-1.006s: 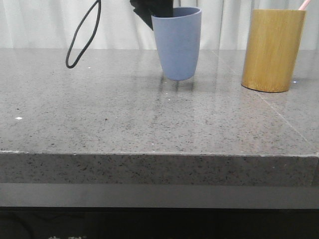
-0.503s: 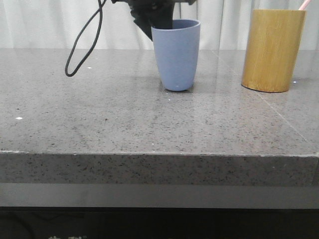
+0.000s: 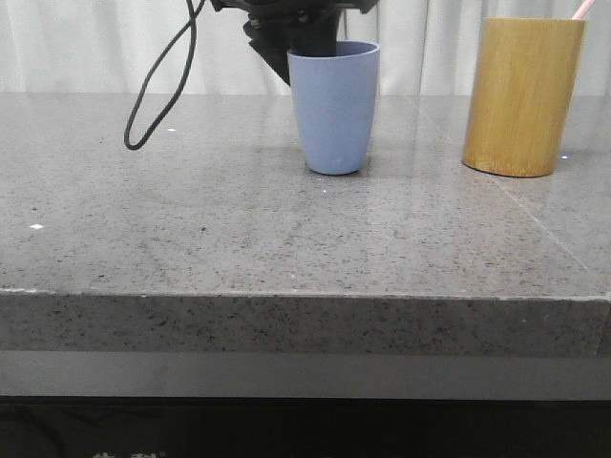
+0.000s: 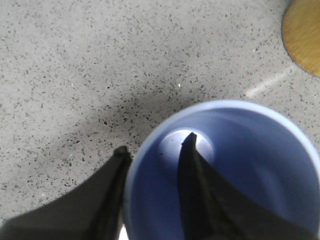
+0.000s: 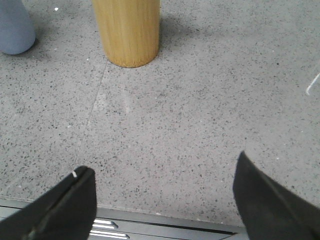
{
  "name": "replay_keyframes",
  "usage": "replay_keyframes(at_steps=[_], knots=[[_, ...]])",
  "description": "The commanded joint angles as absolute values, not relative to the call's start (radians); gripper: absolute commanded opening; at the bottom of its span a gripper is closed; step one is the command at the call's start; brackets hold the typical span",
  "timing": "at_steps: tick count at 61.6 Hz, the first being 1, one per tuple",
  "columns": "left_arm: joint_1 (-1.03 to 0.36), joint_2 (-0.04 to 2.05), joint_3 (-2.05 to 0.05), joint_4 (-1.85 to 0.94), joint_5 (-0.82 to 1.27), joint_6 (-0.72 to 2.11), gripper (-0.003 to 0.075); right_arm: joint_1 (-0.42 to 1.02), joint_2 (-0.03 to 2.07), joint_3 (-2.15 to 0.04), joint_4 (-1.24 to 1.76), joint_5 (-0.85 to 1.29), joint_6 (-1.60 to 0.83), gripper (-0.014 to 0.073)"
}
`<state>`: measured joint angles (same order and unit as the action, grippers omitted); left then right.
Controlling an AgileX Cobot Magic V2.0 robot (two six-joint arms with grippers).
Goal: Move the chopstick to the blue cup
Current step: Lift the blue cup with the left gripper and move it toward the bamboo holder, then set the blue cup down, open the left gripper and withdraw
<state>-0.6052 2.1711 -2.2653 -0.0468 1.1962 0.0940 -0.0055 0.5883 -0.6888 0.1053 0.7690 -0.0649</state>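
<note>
Blue cup (image 3: 334, 110) sits on the worktop (image 3: 239, 229), left claw (image 4: 152, 160) pinching its rim (right claw (image 5: 162, 187) wide open, empty); next, let go.

one blue cup (image 3: 334, 110), one wooden holder (image 3: 522, 95), one chopstick (image 3: 580, 9), two grippers

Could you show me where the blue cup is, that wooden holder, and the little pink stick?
blue cup (image 3: 333, 114): front view, middle of its outer wall.
wooden holder (image 3: 521, 95): front view, middle of its side.
chopstick (image 3: 580, 9): front view, pink tip poking above the holder's rim.
</note>
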Motion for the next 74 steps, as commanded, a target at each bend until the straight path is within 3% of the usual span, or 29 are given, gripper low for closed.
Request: replay_keyframes(at_steps=[1, 48, 74], knots=[[-0.611, 2.102, -2.300, -0.063, 1.160, 0.093, 0.0263, -0.004, 0.597, -0.714, 0.114, 0.706, -0.074, 0.0578], [-0.611, 2.003, -2.302, -0.095, 1.191, 0.086, 0.0291, -0.004, 0.596, -0.714, 0.115, 0.705, -0.074, 0.0578], [-0.611, 1.835, -2.347, -0.078, 1.252, 0.057, 0.0296, -0.004, 0.596, -0.714, 0.115, 0.708, -0.074, 0.0578]])
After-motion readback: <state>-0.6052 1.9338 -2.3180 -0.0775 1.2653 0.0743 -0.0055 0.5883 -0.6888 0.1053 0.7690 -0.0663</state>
